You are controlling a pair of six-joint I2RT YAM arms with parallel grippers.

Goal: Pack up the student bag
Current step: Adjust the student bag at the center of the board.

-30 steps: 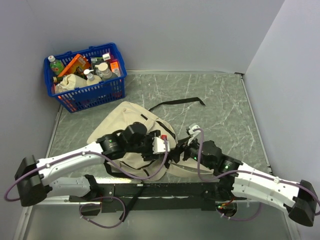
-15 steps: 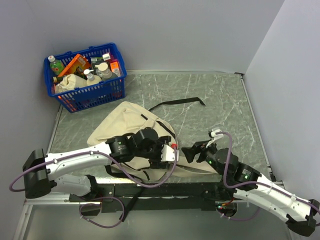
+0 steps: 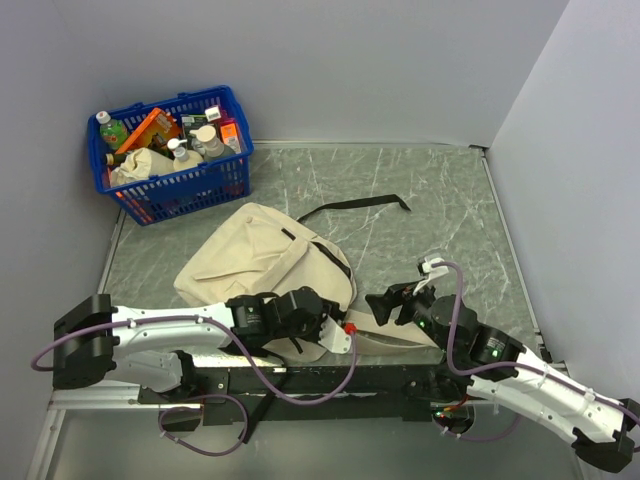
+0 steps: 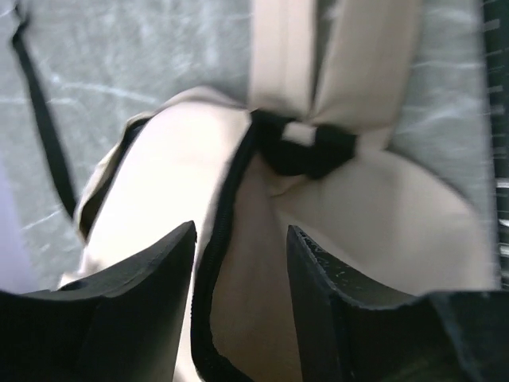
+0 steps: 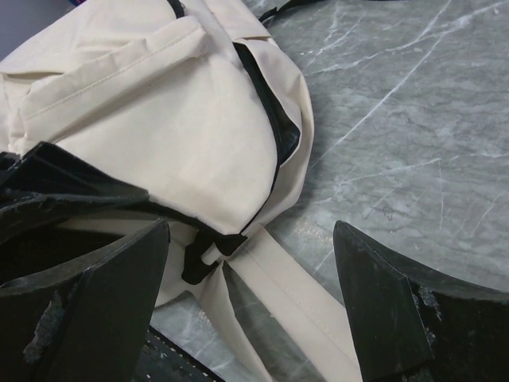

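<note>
Grey marbled bench (image 3: 430, 200). I see the student bag (image 3: 250, 255) lying flat at its near left, zip partly open, a black strap (image 3: 360, 205) trailing toward the middle. Blue basket (image 3: 180, 185) of bottles and packets, far left; labels too small to read. Left end effector (image 4: 241, 231) hovers over the bag, fingers parted, holding nothing. Right end effector (image 5: 253, 227), beside the bag, spread wide, empty.

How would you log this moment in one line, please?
left claw: open above student bag | right claw: open, empty, beside bag
</note>
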